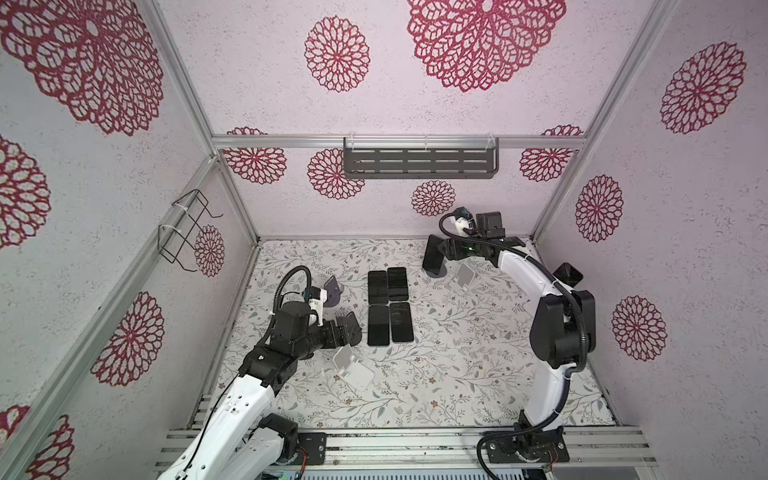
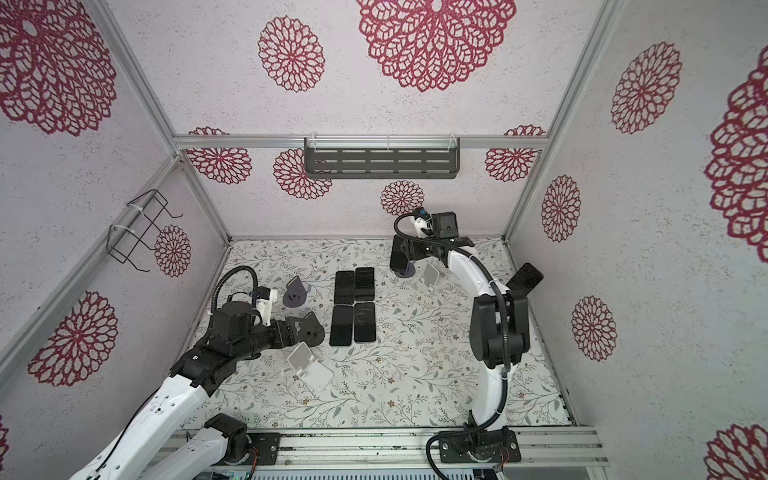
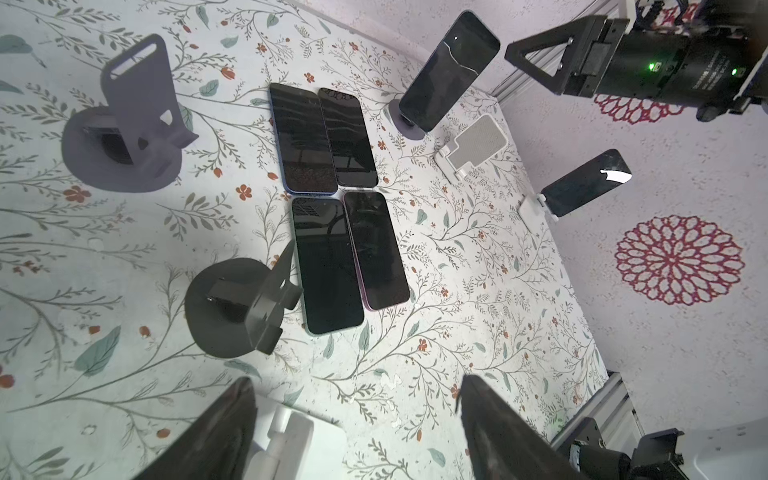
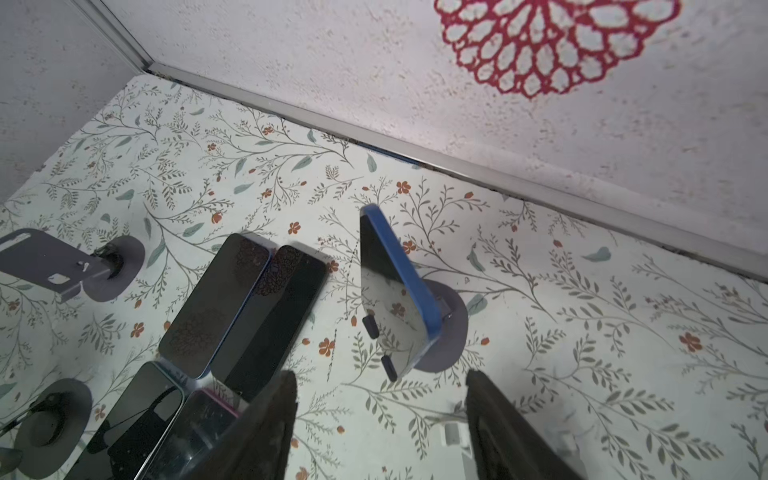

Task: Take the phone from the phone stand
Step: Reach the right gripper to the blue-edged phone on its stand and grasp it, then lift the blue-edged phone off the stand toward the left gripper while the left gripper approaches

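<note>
There are 6 phones (image 1: 377, 287), 6 phone stands (image 1: 332, 291) and 2 arms (image 1: 524, 271).

The floral table (image 1: 457, 374) bears four phones (image 1: 379, 324) flat, screens up, in a two-by-two block. Left of the block: a grey stand (image 1: 332, 291), a black stand (image 3: 241, 307) just beside it, a white stand (image 1: 353, 368). Right: another grey stand (image 1: 436, 272), a ribbed white stand (image 1: 465, 276), an outer white stand (image 3: 528, 206).
</note>
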